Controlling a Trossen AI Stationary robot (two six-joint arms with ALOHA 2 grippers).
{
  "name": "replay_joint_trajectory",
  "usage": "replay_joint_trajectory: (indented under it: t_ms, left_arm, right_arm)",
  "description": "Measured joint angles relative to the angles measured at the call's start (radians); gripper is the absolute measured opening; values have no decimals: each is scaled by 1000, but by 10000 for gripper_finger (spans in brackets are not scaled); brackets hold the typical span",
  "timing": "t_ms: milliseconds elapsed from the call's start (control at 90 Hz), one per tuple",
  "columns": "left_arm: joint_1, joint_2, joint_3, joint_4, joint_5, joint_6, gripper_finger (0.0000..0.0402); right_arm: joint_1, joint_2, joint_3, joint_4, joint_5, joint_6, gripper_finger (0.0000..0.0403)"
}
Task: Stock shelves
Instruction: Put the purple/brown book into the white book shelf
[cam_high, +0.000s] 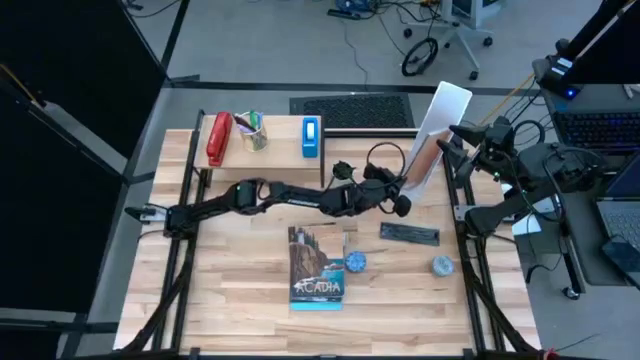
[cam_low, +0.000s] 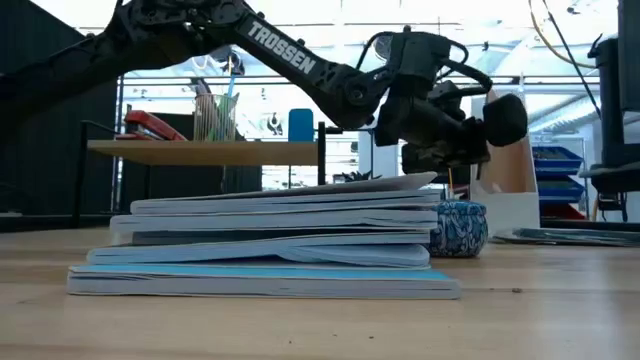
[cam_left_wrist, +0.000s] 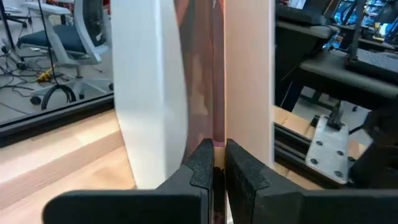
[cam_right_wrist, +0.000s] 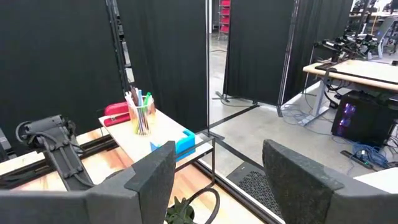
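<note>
A light-wood table (cam_high: 240, 300) is seen from above, with a dark robot arm at each side. The left arm stretches across the middle of the table, and the left gripper (cam_high: 403, 192) sits at the open mouth of a white file holder (cam_high: 436, 125) that stands tilted near the table's far right corner. In the left wrist view, the left gripper (cam_left_wrist: 219, 165) has its two dark fingers (cam_left_wrist: 202, 168) nearly closed on the edge of the holder itself, whose empty inside looks reddish-brown. The right arm waits off the table's right edge, and the right gripper (cam_right_wrist: 217, 177) has its fingers spread wide apart with nothing between them. Along the far edge of the table stands a low wood shelf (cam_high: 280, 145) on thin black legs, carrying a red stapler (cam_high: 219, 138), a cup of pens (cam_high: 252, 131) and a small blue box (cam_high: 312, 137). Near the middle of the table lies a stack of books (cam_high: 317, 267), the top one showing a landscape cover. Just beside the stack sits a small round blue patterned object (cam_high: 356, 262), with another one (cam_high: 442, 265) farther right. A flat dark rectangular object (cam_high: 409, 234) lies between them, closer to the holder.
</note>
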Motion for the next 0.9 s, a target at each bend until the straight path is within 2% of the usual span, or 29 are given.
replay_joint_trajectory:
  t_ms: [167, 367, 644, 900]
  left_arm:
    - [19, 4, -2, 22, 32, 32, 8]
    - [18, 4, -2, 20, 31, 83, 8]
    - [20, 46, 1, 71, 56, 83, 8]
    - [21, 51, -3, 151, 63, 83, 8]
  right_arm:
    - [0, 0, 0, -6, -2, 0, 219]
    - [0, 14, 0, -51, -53, 2, 219]
    - [0, 81, 0, -149, -54, 55, 220]
    - [-1, 125, 0, -167, -57, 60, 220]
